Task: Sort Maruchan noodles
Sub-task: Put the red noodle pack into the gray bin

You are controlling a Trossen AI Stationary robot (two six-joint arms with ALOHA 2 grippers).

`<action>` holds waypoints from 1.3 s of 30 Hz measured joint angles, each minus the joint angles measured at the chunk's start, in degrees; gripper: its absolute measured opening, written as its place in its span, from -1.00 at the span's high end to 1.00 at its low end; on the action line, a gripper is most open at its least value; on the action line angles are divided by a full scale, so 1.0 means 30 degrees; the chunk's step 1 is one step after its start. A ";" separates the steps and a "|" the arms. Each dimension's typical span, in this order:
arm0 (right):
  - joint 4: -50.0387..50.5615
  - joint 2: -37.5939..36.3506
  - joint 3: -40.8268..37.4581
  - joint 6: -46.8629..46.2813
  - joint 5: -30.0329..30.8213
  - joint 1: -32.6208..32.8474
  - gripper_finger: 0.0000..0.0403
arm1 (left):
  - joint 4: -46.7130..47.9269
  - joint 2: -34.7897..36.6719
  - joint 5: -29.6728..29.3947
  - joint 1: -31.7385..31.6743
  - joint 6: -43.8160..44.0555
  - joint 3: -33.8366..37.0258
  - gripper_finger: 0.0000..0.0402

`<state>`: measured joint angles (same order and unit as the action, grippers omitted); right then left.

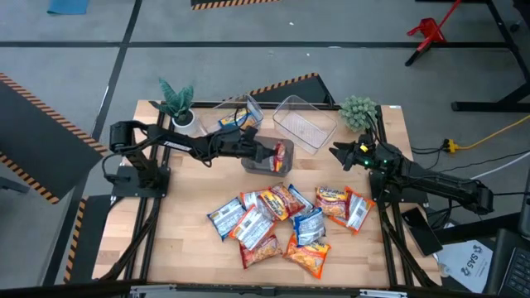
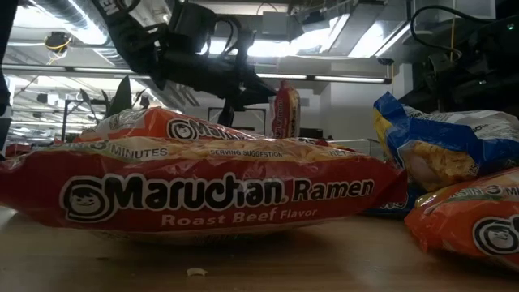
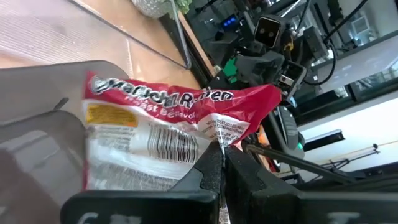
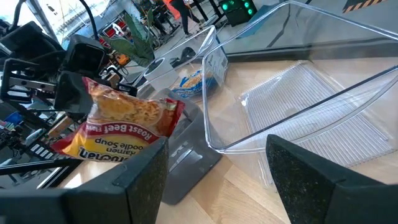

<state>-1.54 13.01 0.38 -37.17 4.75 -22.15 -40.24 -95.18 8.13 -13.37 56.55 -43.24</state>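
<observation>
Overhead, on the wooden table (image 1: 190,248): left gripper (image 1: 277,154) clenched on one red-white crinkly ramen packet (image 1: 280,152), held over the grey plastic bin (image 1: 258,163) mid-table. Two clear plastic bins: the left one (image 1: 248,109) holds one blue-yellow packet (image 1: 233,122), the empty one (image 1: 304,122) lies to its right. Roughly eleven packets in the loose pile (image 1: 281,219) toward the front edge; bare wood at both sides. Right gripper (image 1: 341,153) waits by the right edge, fingers spread, holding nothing.

Table level: Roast Beef packet (image 2: 195,191) fills the foreground.

Left wrist: fingers (image 3: 202,177) pinch the red packet's seam.

Right wrist: held packet above grey bin; clear bin's rim close ahead.
</observation>
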 joint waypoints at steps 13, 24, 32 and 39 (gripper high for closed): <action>-0.0020 -0.0001 0.0000 0.0510 0.0080 0.0000 -0.28 | -0.1104 -0.0136 -0.0019 0.0000 0.0520 -0.0022 1.00; -0.0022 -0.0003 0.0000 0.0517 0.0095 0.0000 -0.28 | -0.1075 -0.0136 -0.0109 -0.0036 0.0462 -0.0022 1.00; -0.0022 -0.0005 0.0000 0.0517 0.0095 0.0000 -0.28 | -0.1027 -0.0136 -0.0383 -0.0036 0.0265 -0.0022 1.00; -0.0022 -0.0006 0.0000 0.0510 0.0095 0.0000 -0.28 | -0.0923 -0.0730 -0.0406 -0.0036 0.0651 -0.0142 1.00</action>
<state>-1.61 13.00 0.38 -35.64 5.04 -22.15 -43.01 -97.38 6.91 -13.47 58.50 -43.67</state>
